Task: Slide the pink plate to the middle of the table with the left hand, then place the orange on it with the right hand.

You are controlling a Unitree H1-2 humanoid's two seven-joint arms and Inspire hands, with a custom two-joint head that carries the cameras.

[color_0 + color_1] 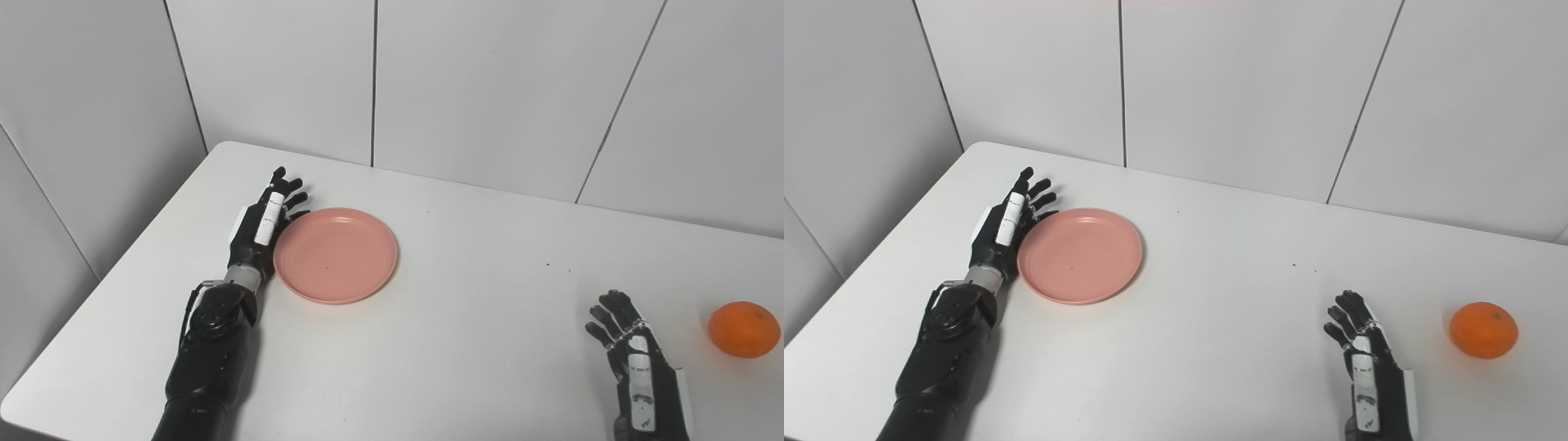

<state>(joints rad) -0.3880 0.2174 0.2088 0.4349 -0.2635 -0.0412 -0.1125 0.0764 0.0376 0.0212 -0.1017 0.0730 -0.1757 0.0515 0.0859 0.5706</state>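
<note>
A round pink plate [335,253] lies flat on the white table [478,343], left of its middle. My left hand [264,220] rests on edge against the plate's left rim, open, its fingers stretched toward the far wall. An orange [743,329] sits near the table's right side. My right hand [634,355] stands open near the front edge, a short gap to the left of the orange, holding nothing.
White wall panels [478,86] stand close behind the table's far edge. The table's rounded far-left corner [223,147] lies just beyond my left hand. A few small dark specks [547,265] mark the tabletop.
</note>
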